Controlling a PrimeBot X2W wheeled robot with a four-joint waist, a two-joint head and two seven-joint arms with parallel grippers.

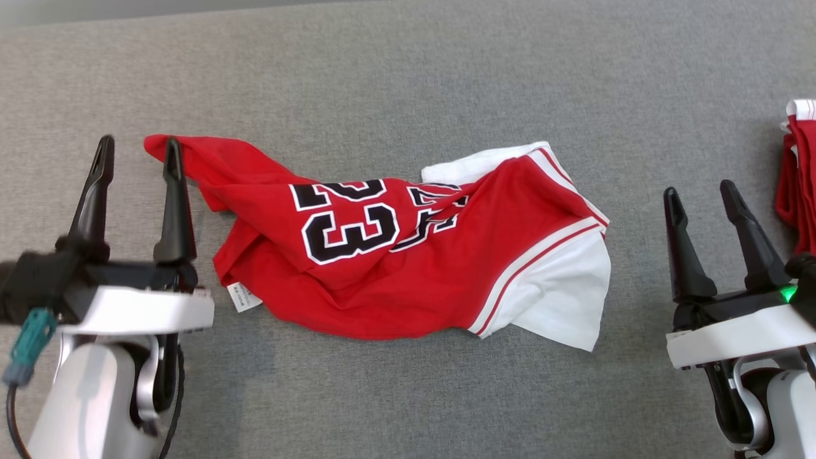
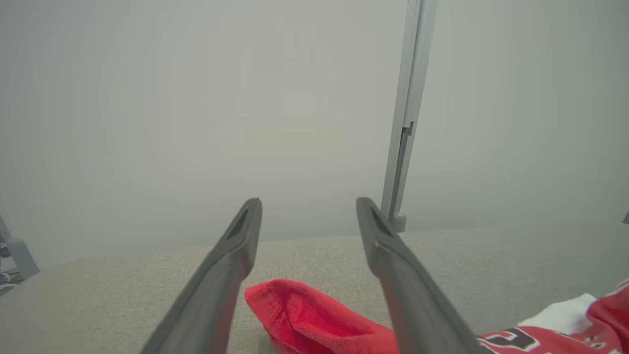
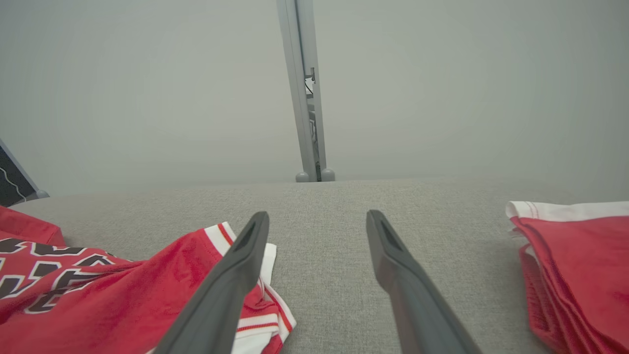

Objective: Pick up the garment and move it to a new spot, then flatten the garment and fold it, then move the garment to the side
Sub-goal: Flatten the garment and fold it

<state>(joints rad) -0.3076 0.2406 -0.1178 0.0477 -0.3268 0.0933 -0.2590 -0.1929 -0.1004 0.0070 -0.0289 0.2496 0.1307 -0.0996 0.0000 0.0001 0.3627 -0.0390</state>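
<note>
Both the left gripper [image 1: 138,143] and right gripper [image 1: 697,189] are held with fingers apart, empty, flanking the crumpled mid-frame garment [image 1: 382,287] for flattening.

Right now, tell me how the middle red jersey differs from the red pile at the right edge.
The red jersey with white sleeves lies crumpled and spread out; the red fabric pile is folded into a stack. The jersey shows a black 23 print; the pile shows none. Both are red with white trim, on the grey cloth surface.
</note>
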